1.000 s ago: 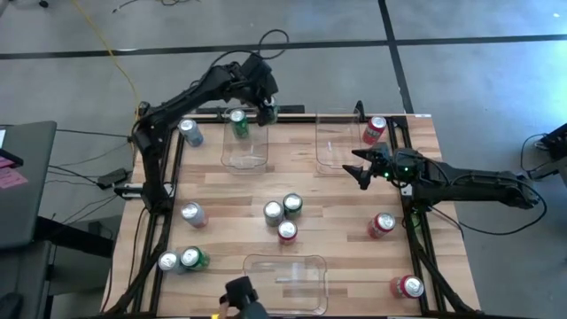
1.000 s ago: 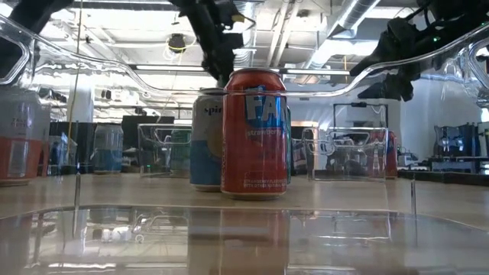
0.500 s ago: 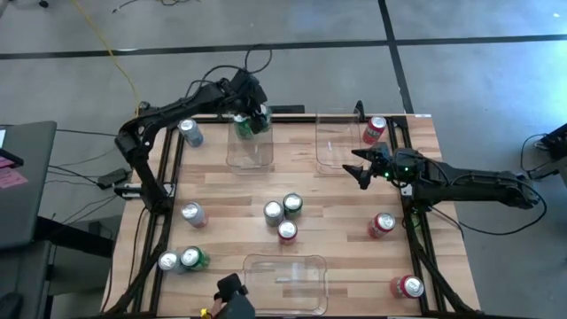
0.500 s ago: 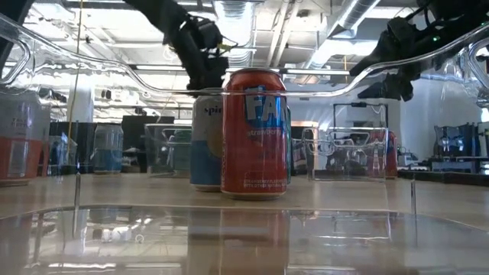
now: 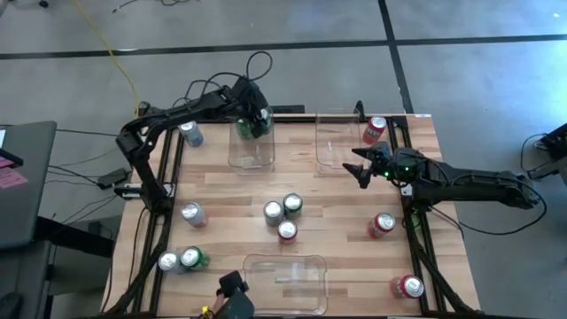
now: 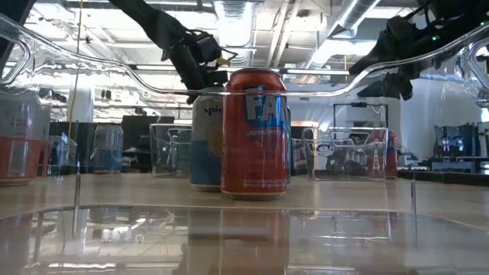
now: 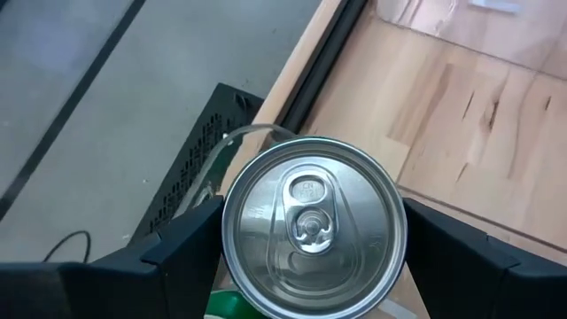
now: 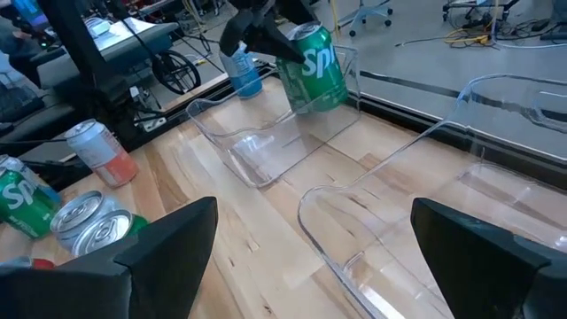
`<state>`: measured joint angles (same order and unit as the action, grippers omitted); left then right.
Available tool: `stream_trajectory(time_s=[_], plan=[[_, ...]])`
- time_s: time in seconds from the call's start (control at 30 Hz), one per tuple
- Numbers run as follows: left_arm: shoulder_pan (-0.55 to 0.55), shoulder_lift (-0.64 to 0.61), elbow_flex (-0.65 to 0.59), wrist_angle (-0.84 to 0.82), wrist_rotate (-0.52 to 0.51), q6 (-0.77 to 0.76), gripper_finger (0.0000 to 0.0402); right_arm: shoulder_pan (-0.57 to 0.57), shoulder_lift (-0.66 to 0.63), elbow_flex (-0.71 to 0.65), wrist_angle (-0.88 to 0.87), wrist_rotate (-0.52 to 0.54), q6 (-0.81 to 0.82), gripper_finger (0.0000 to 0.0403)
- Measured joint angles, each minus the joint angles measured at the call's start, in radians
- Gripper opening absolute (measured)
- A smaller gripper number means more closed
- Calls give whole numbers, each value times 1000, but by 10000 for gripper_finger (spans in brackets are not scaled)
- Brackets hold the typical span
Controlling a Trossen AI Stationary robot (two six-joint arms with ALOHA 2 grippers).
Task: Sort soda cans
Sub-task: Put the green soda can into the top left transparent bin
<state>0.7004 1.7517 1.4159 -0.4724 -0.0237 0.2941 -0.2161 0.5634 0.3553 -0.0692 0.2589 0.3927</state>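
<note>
The left gripper [image 5: 252, 120] is gripping a green can [image 8: 317, 68] between its fingers [image 7: 182, 248], which are clamped on the can's sides just under its silver top. It is holding the can, slightly tilted, inside a clear bin [image 5: 249, 151] at the far edge of the wooden surface [image 5: 337, 204]; whether the can's base is touching the bin floor cannot be told. In the left wrist view the can's silver top [image 7: 312, 225] is filling the space between the two fingers.

The right gripper [image 5: 359, 166] is hovering with its fingers spread wide apart and nothing between them, just beside the near corner of a second clear bin [image 5: 341, 142]. A red can [image 5: 373, 130] is standing just beyond those fingers, at the far right edge.

Well away from both pairs of fingers, a silver can [image 5: 274, 212], a green can [image 5: 292, 205] and a red can [image 5: 287, 231] are standing clustered mid-surface. Two more red cans [image 5: 382, 224] are sitting on the right side, and a third clear bin [image 5: 285, 279] is resting at the near edge.
</note>
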Motion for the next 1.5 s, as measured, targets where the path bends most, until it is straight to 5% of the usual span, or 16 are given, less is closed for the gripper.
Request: stream_trajectory(time_s=[0.87, 1.13, 1.5], plan=[[29, -1, -79, 77, 20, -21, 295, 0, 0, 0, 1, 5, -2, 395], [29, -1, -79, 102, 19, -11, 349, 0, 0, 0, 2, 5, -1, 395], [29, -1, -64, 113, -4, -21, 355, -3, 0, 0, 6, 5, -1, 395]])
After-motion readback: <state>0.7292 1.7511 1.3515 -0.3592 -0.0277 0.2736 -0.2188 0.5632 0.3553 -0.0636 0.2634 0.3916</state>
